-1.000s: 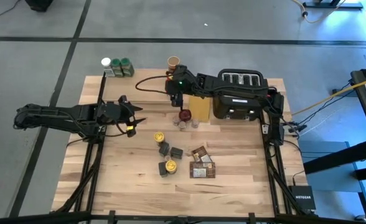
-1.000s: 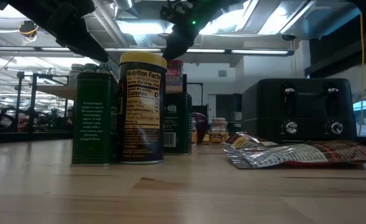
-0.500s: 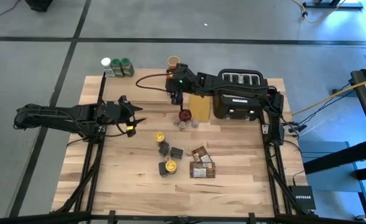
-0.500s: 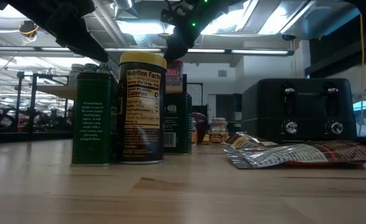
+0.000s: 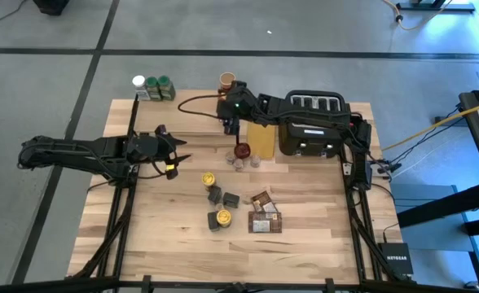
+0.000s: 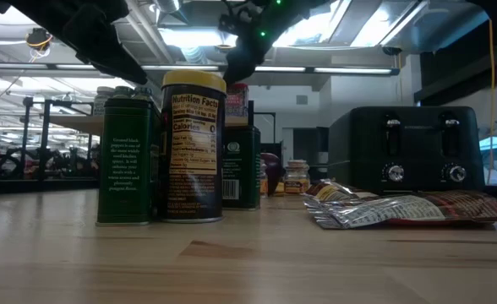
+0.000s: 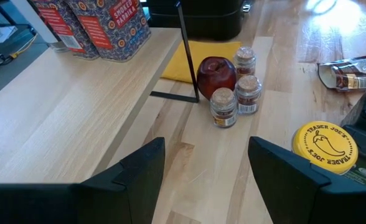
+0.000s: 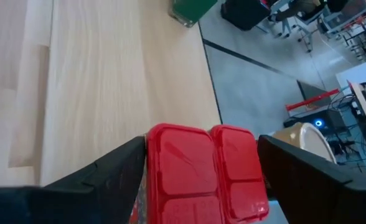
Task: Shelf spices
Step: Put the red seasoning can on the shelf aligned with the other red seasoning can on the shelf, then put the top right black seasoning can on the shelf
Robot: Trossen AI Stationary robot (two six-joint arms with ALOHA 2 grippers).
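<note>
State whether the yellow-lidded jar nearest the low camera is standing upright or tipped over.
Upright. The yellow-lidded jar stands on its base on the table, lid uppermost, nutrition label reading level.

Black toaster (image 5: 309, 124) behind yellow board (image 5: 262, 140), silver knobs (image 5: 241, 150).

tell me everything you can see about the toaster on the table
The toaster is a black boxy appliance with four slots across its top. In the low view its front shows two slider levers above two silver round knobs. It stands upright at the far right part of the table, with the right arm reaching across above it. A yellow board lies right beside it; whether they touch is unclear.
</note>
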